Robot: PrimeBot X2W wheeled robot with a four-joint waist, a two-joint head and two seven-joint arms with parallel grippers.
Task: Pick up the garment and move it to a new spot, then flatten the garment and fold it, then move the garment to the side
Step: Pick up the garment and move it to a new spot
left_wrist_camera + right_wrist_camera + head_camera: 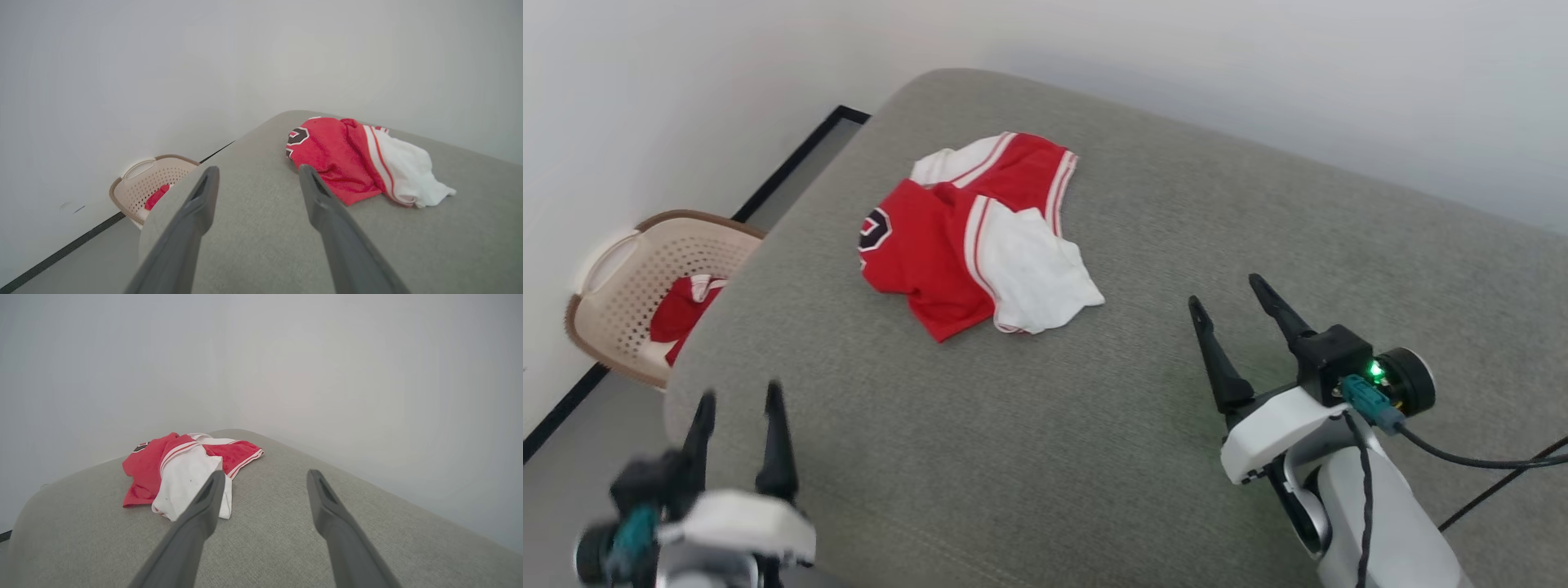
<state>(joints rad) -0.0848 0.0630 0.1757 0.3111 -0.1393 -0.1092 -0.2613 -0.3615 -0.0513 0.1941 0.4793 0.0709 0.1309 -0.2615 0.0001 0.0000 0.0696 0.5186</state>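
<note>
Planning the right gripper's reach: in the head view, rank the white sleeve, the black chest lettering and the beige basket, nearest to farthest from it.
From the right gripper:
1. White sleeve, the right edge of the garment.
2. Black lettering, on the garment's left side.
3. Beige basket, on the floor, far left.

— Can any writing be read on anything?
— One mark only. The crumpled red jersey T-shirt with white sleeves (931, 245) carries a black block character edged in white (874, 231), at the shirt's nine o'clock edge in the head view.
— Which character?
— An angular ring, perhaps O, C or zero. Folds hide the rest, so no word reads.
</note>
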